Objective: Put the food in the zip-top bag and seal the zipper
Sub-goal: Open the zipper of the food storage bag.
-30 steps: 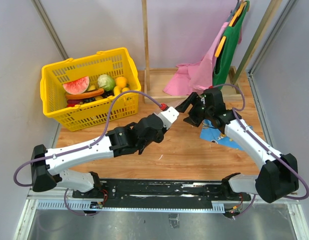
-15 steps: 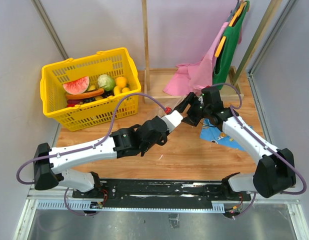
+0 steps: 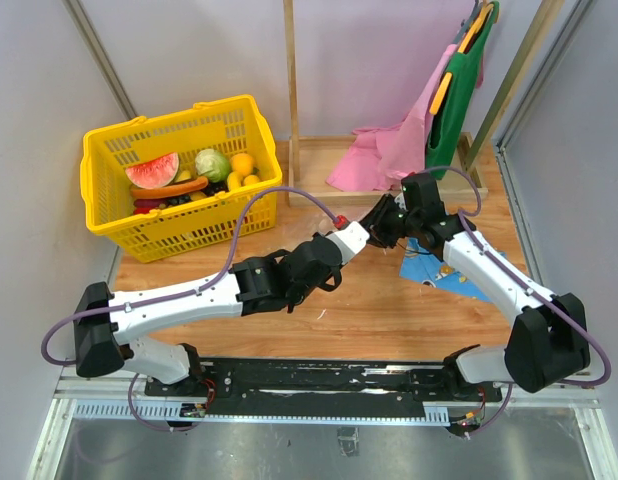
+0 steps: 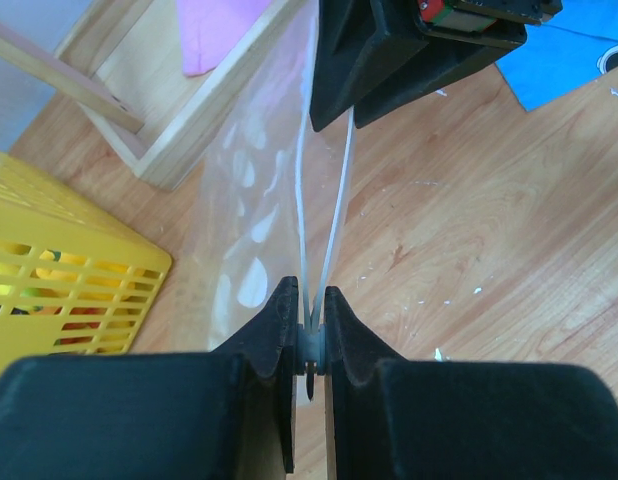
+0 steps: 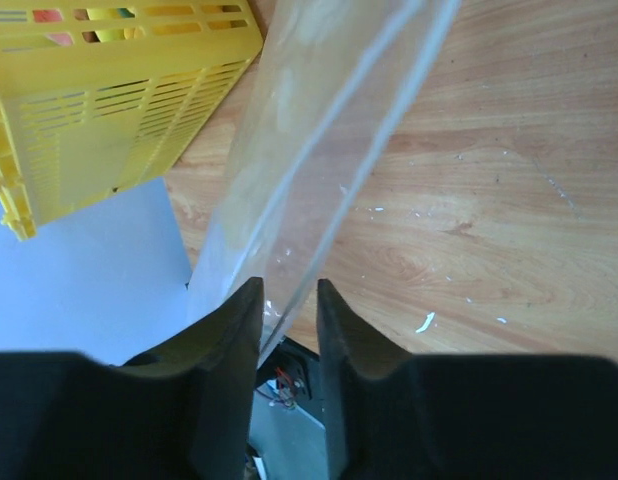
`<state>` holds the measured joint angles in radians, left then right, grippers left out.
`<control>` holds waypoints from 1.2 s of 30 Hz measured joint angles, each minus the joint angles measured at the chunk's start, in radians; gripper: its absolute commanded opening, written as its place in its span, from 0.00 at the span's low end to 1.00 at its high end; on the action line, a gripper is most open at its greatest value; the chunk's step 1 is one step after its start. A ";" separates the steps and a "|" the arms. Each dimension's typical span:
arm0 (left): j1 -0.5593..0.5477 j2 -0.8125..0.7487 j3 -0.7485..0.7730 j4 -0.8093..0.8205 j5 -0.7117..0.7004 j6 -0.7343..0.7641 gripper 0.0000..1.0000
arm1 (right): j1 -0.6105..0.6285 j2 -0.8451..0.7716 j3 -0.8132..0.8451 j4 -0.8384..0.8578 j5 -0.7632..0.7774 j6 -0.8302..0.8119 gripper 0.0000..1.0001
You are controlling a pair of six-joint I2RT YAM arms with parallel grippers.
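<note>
Zip-top bag [image 4: 251, 225] is held above the wooden table [image 3: 389, 310], stretched between the two grippers, and as far as I can see it has nothing inside. The left gripper [image 4: 309, 322] is closed tight on one end of the zipper [image 4: 334, 230]. From this pinch the two white strips go apart from each other toward the right gripper [image 5: 287, 330], so the mouth seems to be a little open, not sealed. The right gripper has its jaws narrow around the other end of the bag's edge. A small gap shows in its own wrist view, so I cannot tell if it already pinches the plastic.

All the food [image 3: 184, 175] lies in the yellow basket [image 3: 169, 235] at the far left, well apart from the bag: a watermelon slice [image 3: 154, 168], a green cabbage [image 3: 213, 163] and some orange and yellow pieces. In my judgement the task is only at its start: the mouth must be opened, each piece carried in, and then the zipper closed.

Compared with one second ago, the left arm has reached further to the right, the right gripper has come toward it, and its wide jaws have narrowed.
</note>
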<state>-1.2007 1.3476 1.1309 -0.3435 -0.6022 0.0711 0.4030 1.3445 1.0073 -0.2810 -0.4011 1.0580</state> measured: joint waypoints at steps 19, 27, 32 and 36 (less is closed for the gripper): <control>0.000 -0.048 0.091 0.006 0.055 -0.141 0.69 | 0.003 -0.068 0.152 -0.131 0.126 -0.191 0.01; 0.084 -0.055 0.163 0.006 0.149 -0.320 0.79 | 0.067 -0.077 0.269 -0.241 0.264 -0.349 0.01; 0.159 -0.039 0.167 0.016 0.238 -0.436 0.80 | 0.133 -0.068 0.355 -0.318 0.330 -0.436 0.00; 0.177 -0.004 0.180 0.016 0.282 -0.506 0.80 | 0.179 -0.042 0.414 -0.351 0.376 -0.492 0.01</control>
<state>-1.0237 1.3437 1.3113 -0.3279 -0.3199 -0.4347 0.5816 1.3025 1.4208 -0.6315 -0.0250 0.5659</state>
